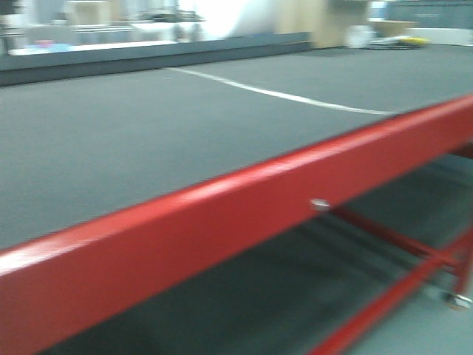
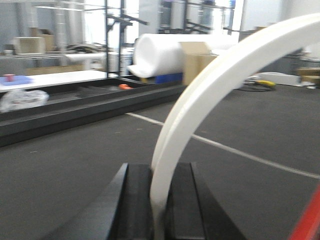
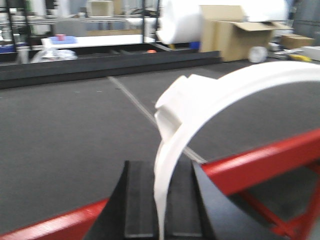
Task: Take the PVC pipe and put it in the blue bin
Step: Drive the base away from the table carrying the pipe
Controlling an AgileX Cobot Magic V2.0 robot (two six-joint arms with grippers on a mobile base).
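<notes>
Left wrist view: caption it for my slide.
Left pincer shut on the curved white PVC pipe, over a dark tabletop.

Motion blur is seen in all three views, pretty soft overall. Strong light is thrown in from the blown-out far background point(image 1: 222, 15). The PVC pipe point(image 2: 200, 95) is overexposed close up; sheen is caught on the red rail point(image 1: 185, 214).

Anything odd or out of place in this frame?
Both the left gripper and right gripper are shut on a curved white plastic pipe. Whether that is one shared piece or two is unclear.
</notes>
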